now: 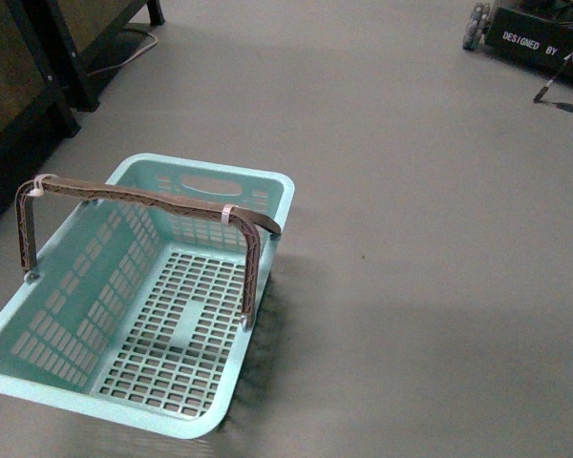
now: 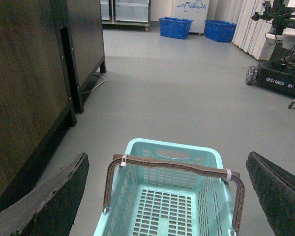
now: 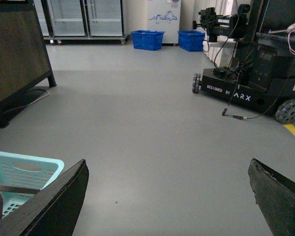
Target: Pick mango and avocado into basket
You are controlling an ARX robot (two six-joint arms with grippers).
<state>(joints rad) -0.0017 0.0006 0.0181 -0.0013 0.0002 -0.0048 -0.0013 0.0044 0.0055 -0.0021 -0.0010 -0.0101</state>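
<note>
**Basket [image 1: 181,324] at 8 o'clock, both arms' jaws apart**

In the front view the teal basket sits on the grey floor [image 1: 420,267] toward 8 o'clock. Its long axis runs from about 7 to 1 o'clock. The brown handle [image 1: 143,198] stands upright, arching from one long wall to the other, and is tied on with white zip ties [image 1: 227,213]. The slotted bottom is in full view. A dark cabinet [image 1: 10,76] fills the 10 to 11 o'clock corner, with a cable [image 1: 143,43] trailing by its foot. A black wheeled robot base [image 1: 544,43] lettered "DESIGNED BY" stands at 2 o'clock, well apart from the basket.

The left gripper [image 2: 166,154] is released. Its two dark fingers [image 2: 49,201] are spread wide and grip nothing, and the basket lies below and ahead, seen in the gap between them.

The right gripper [image 3: 167,161] is released too, its fingers [image 3: 49,206] wide and holding nothing. It hangs over bare floor, and only one corner of the basket shows beside one finger. Across the room, blue crates [image 3: 147,39] and glass-door fridges [image 3: 83,17] stand by the far wall.
</note>
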